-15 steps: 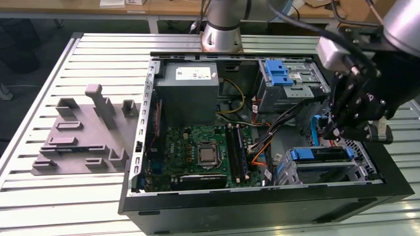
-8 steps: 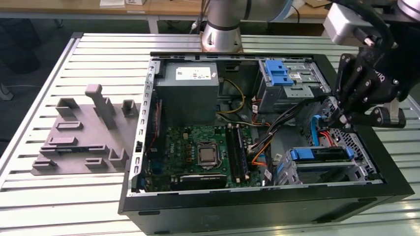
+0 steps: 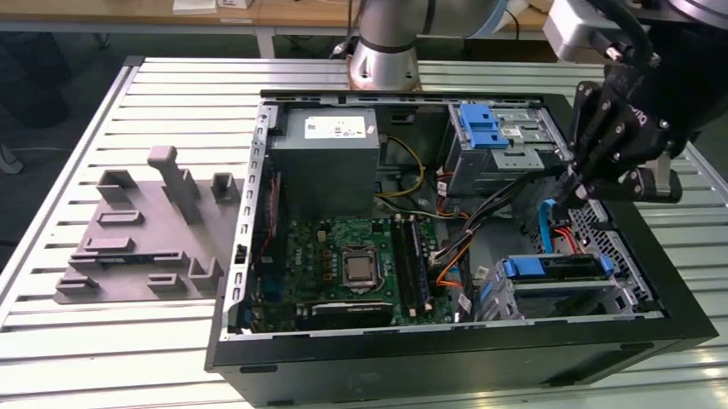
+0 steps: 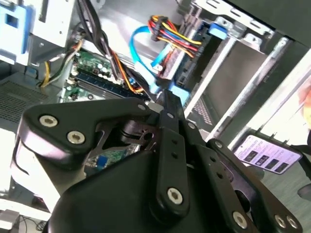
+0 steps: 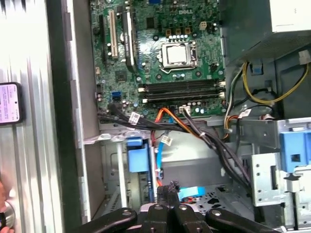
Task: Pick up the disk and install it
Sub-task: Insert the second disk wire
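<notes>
Black gripper above the open black computer case, fingers pressed together on nothing.

Blue-framed dark disk already sits in the drive bay at the case's front corner, just below the gripper beside the blue cable. Installation looks nearly done; the next move calls for a careful seating check.

The disk sat inside the open computer case, in the bay at the corner toward the exterior view's right. It stood on edge, a narrow dark slab with a blue plastic carrier at its end facing the motherboard. In the first wrist view its blue carrier showed beside the case wall, a light-blue cable running just alongside.
</notes>
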Tool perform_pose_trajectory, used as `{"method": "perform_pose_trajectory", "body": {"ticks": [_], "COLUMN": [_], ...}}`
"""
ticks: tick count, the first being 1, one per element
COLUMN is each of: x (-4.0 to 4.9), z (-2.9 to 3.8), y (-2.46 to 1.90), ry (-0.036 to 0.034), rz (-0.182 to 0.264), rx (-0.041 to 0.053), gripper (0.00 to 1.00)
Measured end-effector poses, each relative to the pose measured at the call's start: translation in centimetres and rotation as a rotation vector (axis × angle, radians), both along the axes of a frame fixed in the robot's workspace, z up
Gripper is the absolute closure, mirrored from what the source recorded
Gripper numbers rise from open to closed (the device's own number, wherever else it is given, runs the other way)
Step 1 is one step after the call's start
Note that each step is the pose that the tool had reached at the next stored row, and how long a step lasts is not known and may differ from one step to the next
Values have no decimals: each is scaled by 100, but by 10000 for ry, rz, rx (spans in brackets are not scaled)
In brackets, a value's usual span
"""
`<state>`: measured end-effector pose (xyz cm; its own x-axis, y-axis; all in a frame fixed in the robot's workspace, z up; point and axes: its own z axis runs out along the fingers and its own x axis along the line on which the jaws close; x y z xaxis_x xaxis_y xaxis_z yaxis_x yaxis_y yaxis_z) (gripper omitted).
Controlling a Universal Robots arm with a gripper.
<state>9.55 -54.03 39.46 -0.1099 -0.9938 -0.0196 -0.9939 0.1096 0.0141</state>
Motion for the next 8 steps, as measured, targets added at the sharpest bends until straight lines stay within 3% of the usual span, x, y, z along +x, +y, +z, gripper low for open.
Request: {"method": "perform_pose_trajectory", "body": {"ticks": [4, 6, 8], "x": [-14, -14, -14], "z": [-10, -23, -40], "y": [69, 88, 103], "ry": [-25, -56, -85], "rz": [-14, -25, -36], "rx": [-44, -123, -187], "gripper": [89, 83, 83]}}
